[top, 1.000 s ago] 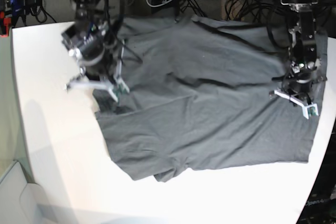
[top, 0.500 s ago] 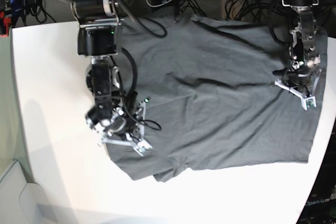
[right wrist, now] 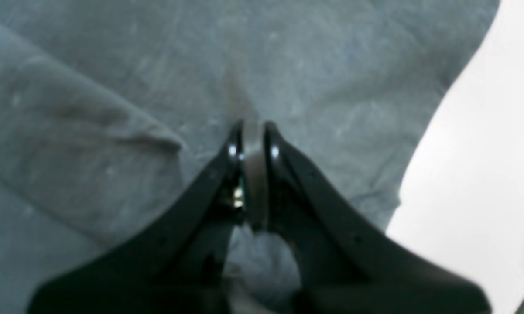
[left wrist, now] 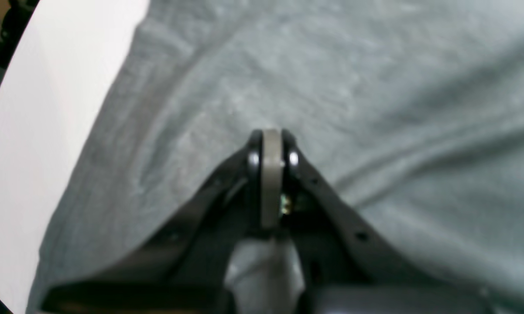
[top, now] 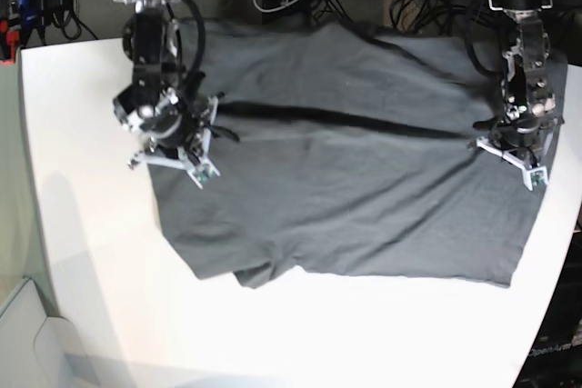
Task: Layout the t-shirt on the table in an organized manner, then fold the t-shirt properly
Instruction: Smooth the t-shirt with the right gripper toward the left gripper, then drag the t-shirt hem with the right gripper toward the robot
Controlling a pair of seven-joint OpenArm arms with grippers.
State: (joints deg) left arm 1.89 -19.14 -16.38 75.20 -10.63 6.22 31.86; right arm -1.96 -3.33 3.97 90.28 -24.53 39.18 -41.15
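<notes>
A: Where does the t-shirt stand in the job?

B: It lies spread across the far half of the table, mostly opened out but not flat. A long dark ridge runs across it from one claw toward the other, and the near hem curls under at the corner on the base view's left. So the laying-out looks nearly done, and no fold is made yet; all the folding is left.

A: And the claws?

B: Both are pressed together on cloth. The right gripper pinches the t-shirt at its edge on the base view's left, the left gripper at the opposite edge. Judging by the ridge, they hold the cloth taut between them.

A: What do the wrist cameras add?

B: The left wrist view shows the left gripper's tips shut tight with a thin pale strip between them, bare table close beside the shirt's edge, and creases fanning away. The right wrist view shows the right gripper likewise shut, plus a folded-over flap of cloth nearby. Only the base view shows the whole outline, the ridge and the curled hem.
</notes>
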